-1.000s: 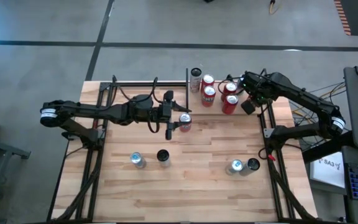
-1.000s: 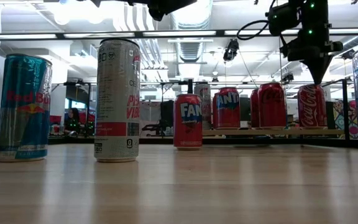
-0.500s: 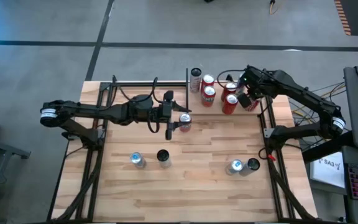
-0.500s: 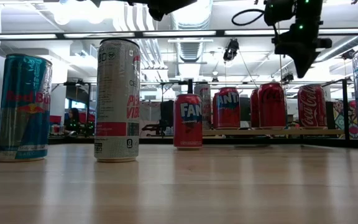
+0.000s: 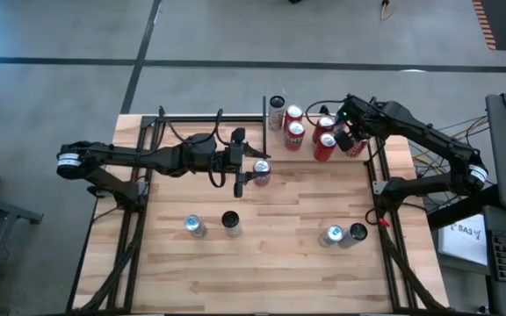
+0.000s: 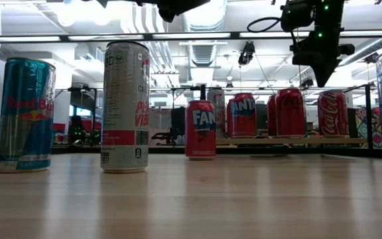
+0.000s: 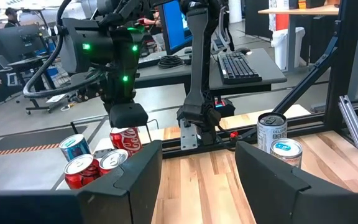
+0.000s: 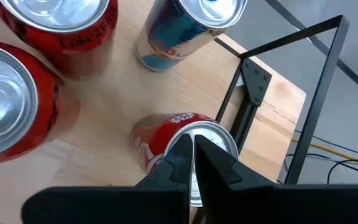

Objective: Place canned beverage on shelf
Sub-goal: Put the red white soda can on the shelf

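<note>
My left gripper (image 5: 245,170) is half open and empty, high above the table; the red Fanta can (image 5: 261,172) stands mid-table. The light-wood, black-railed shelf (image 6: 297,141) at the far edge holds red cans. My right gripper (image 5: 348,140) hovers pinched shut, empty, above them.

Twelve cans (image 5: 261,172), perhaps; one shelf (image 5: 357,162); two arms (image 5: 148,159).

Lighting's pretty even on my end, bright ceiling strip lights (image 6: 144,34) blowing out a bit in the low view. Table (image 5: 279,237) shadows are soft. Near the right gripper (image 8: 191,144), can tops (image 8: 2,106) catch mild glare; its own fingers look blurry up close.
</note>
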Controlling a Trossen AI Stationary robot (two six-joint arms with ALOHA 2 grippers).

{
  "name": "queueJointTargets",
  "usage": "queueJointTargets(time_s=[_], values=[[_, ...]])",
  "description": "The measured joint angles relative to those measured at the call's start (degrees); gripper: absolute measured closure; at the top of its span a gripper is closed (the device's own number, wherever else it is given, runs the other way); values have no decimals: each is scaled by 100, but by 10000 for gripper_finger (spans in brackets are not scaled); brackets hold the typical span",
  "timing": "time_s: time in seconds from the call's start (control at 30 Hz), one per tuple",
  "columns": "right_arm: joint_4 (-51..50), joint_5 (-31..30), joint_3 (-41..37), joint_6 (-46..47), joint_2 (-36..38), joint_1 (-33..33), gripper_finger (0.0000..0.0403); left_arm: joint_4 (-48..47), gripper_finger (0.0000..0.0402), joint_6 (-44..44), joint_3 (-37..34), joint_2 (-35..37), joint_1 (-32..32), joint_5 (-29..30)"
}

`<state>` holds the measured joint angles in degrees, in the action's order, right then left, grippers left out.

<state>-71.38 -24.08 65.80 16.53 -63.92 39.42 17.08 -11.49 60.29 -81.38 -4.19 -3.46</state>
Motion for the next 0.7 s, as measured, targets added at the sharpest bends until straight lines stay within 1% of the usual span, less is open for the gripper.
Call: queueJointTargets(time_s=[0.47,0.7], values=[[82,0,-287,40,0,0,394,-4,212,0,0,0,0,0],[339,-2,-304,-157,0,0,394,-5,212,0,0,2,0,0]])
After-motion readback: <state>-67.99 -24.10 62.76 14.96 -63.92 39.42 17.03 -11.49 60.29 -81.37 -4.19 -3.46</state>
